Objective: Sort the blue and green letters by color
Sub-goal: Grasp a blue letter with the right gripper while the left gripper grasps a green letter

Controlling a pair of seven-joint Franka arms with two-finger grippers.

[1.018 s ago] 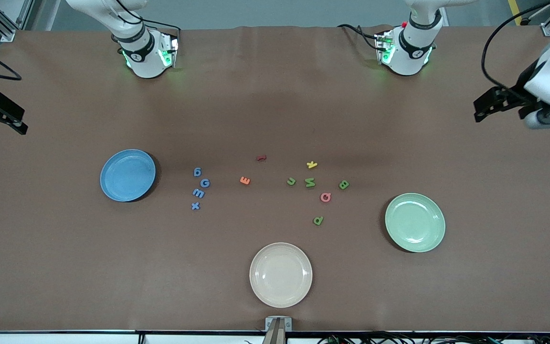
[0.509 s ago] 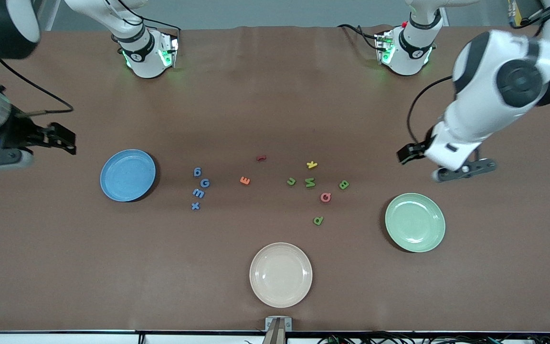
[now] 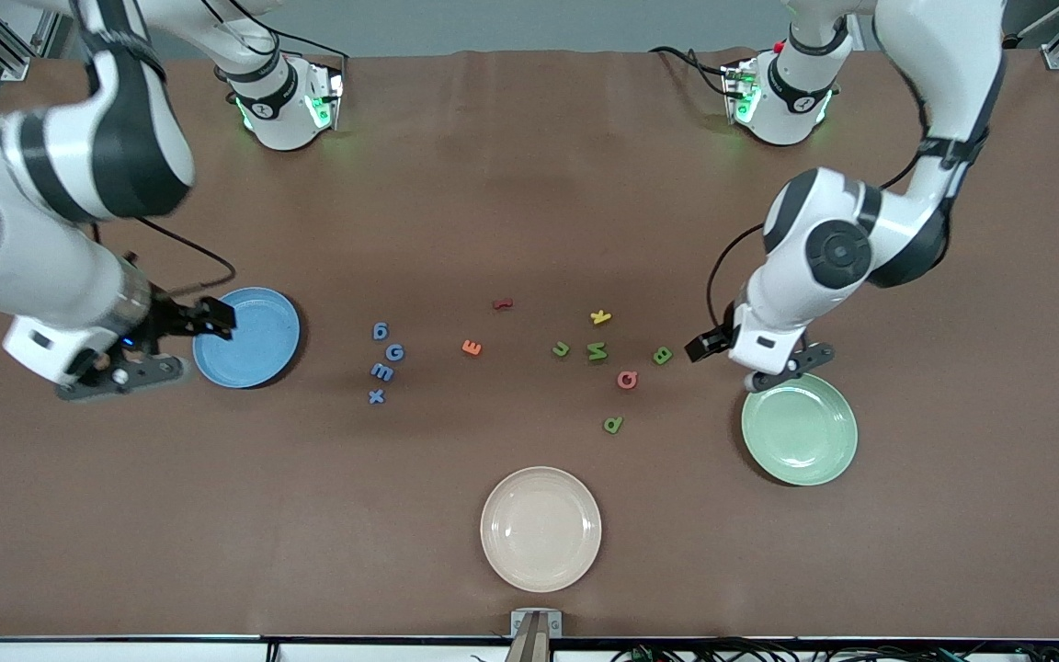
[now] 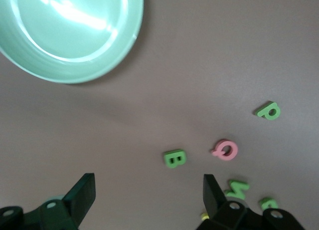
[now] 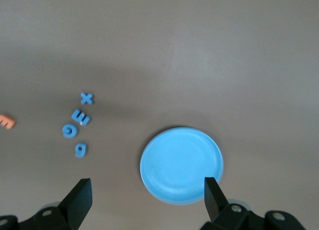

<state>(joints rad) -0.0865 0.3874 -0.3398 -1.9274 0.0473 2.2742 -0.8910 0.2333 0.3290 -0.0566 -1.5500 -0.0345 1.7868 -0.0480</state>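
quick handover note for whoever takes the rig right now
Left gripper: open, empty, beside the green plate, close to the green B.
Right gripper: open, empty, over the blue plate's edge.
Blue letters: four in a column near the blue plate.
Green letters: four loose among other colours, toward the green plate.
Done: nothing sorted.
Left: all eight.

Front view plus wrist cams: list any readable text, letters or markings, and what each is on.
The only text is the foam letters' own shapes; no labels or brands show.
"X", "E", "G": blue letters; the fourth blue one is ambiguous.
"B", "P", "M": green letters; the fourth green one is unclear.
"Q": pink letter.
"E": orange letter.
"K": yellow letter.
Red letter: unreadable.
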